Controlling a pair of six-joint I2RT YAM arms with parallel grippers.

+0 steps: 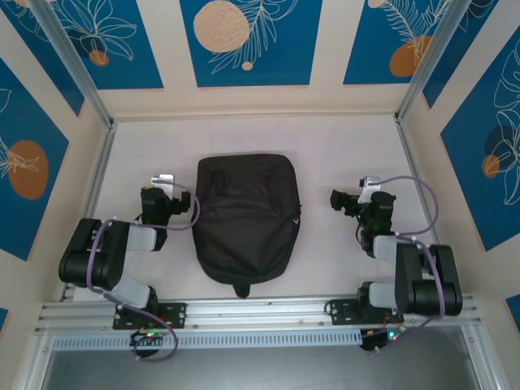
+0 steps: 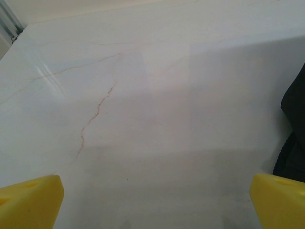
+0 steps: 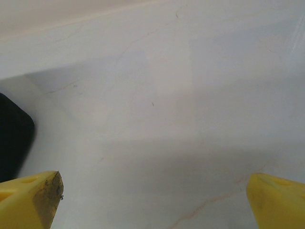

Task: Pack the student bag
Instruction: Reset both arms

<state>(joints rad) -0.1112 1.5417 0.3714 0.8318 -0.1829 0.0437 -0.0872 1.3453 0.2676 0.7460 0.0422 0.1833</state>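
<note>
Overhead, the student bag [image 1: 246, 223] lies whole on the worktop [image 1: 341, 154] between left tool [image 2: 157, 202] and right tool [image 3: 155, 200], both wide open and empty, while wrist views catch its black edge.

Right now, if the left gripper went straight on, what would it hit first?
Probably the bare table: the left gripper tilts down toward it, and the student bag lies off to its right.

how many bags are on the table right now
1. The student bag lies flat at the middle of the table, between the left arm and the right arm. Anything beneath it would be hidden.
</note>
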